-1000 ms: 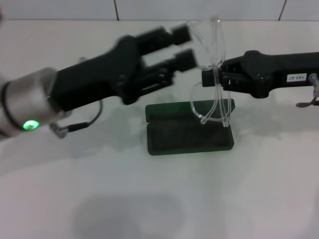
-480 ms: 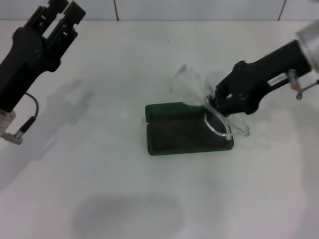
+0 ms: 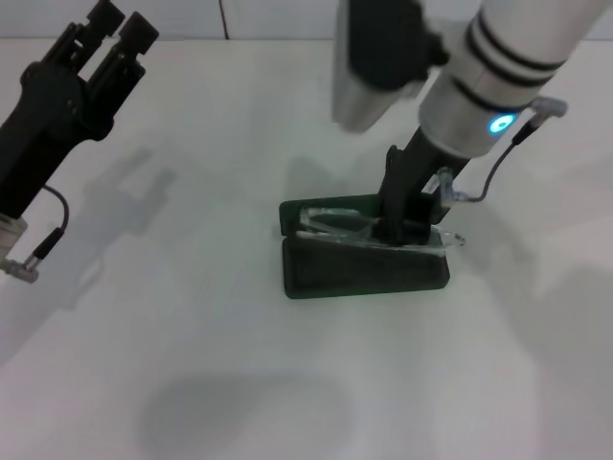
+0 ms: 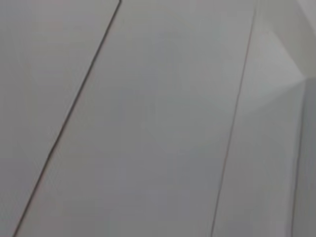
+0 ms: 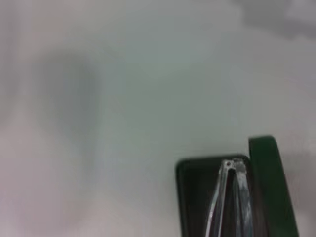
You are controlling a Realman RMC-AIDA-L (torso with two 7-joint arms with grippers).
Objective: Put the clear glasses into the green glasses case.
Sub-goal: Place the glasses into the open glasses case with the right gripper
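Observation:
The green glasses case (image 3: 364, 273) lies open in the middle of the white table, its lid flat behind its base. The clear glasses (image 3: 330, 223) are held folded lengthwise above the case near the hinge, with one end (image 3: 453, 240) poking past the case's right edge. My right gripper (image 3: 395, 228) reaches steeply down onto the glasses' right part and is shut on them. The right wrist view shows the folded clear arms (image 5: 228, 197) above the dark lining, beside the green rim (image 5: 269, 182). My left gripper (image 3: 117, 21) is raised at the far left, open and holding nothing.
The white table (image 3: 192, 364) surrounds the case with bare surface on every side. A tiled wall (image 3: 287, 17) runs along the table's back edge. The left wrist view shows only pale tiles (image 4: 158, 118).
My right arm swung down and lowered the glasses toward the case. The left arm let go of the glasses, pulled back to the far left and now stays there.

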